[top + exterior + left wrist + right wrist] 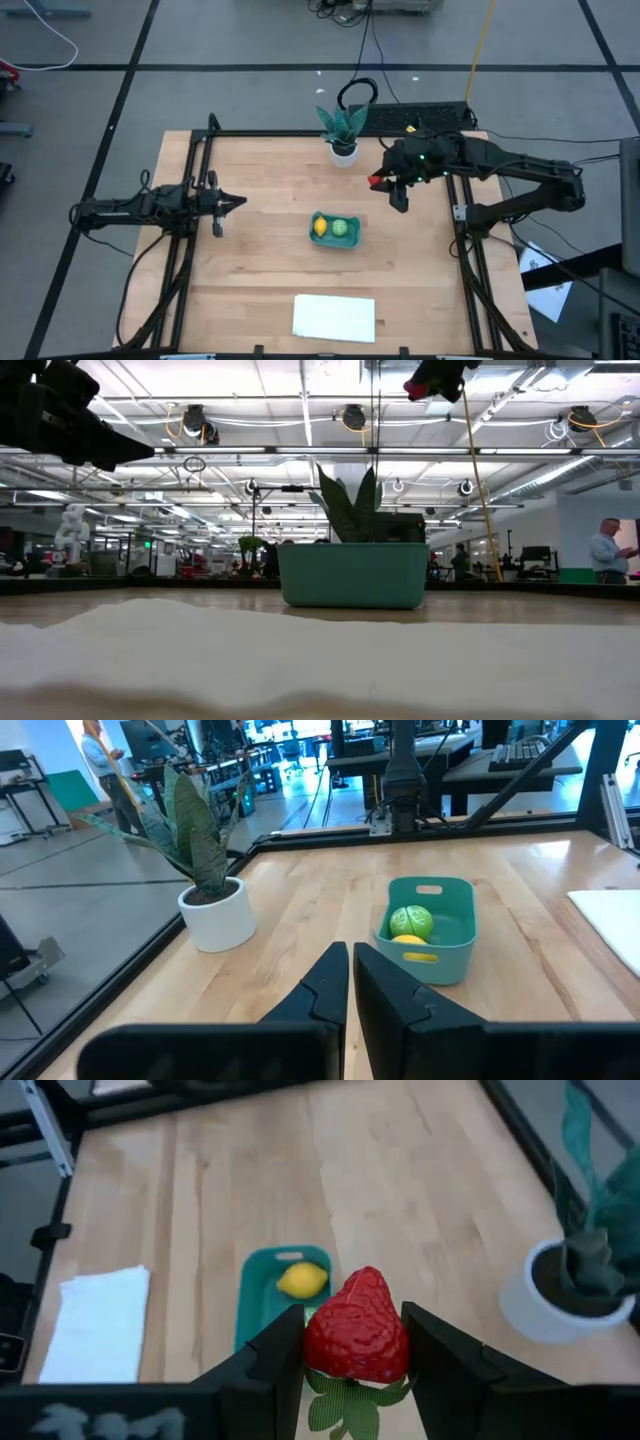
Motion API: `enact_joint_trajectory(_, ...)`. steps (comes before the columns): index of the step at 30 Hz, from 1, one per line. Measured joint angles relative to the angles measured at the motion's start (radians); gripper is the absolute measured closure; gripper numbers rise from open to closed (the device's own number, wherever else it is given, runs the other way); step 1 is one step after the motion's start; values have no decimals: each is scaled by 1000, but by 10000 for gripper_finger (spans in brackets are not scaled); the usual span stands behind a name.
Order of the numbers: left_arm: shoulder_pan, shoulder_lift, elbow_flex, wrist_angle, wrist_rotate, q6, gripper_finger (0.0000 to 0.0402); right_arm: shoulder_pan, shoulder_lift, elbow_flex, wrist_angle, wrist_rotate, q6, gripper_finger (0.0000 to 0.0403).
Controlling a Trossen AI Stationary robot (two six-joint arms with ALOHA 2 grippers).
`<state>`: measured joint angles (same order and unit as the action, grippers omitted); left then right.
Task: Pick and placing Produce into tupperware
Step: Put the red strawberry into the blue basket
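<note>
Over wooden table (260, 190), right claw (355, 1342) clamped on strawberry (356, 1326), far-right of tub (334, 229); early release risked a miss; left claw (350, 982) nearly closed, empty.

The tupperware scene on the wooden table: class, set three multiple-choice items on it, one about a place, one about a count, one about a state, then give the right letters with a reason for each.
1. Where is the strawberry?
A. inside the tupperware
B. between the right gripper's fingers, above the table
C. on the white sheet

2. How many produce pieces lie in the tupperware?
A. none
B. two
C. three

3. How is the left gripper?
A. shut and holding nothing
B. shut on the lemon
C. wide open over the plant

Answers:
1 B: the right wrist view shows the right gripper clamped on the red berry.
2 B: the lemon and the green piece sit side by side in the tub.
3 A: its fingers meet with nothing between them, off to the table's left side.
</note>
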<state>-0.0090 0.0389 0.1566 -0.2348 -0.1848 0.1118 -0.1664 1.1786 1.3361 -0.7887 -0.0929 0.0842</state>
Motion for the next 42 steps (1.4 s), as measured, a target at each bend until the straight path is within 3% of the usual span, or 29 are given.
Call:
enact_joint_trajectory(10,0,0,0,0,0,-3,376,64,-57,-3,111,22,-29,268)
enact_joint_trajectory(19,0,0,0,0,0,-5,376,54,-56,-150,266,-33,-21,268)
enact_joint_trajectory(27,0,0,0,0,0,-5,376,27,30,-183,428,-174,23,268)
enact_joint_trajectory(42,0,0,0,-1,0,1,376,10,201,-182,542,-256,39,268)
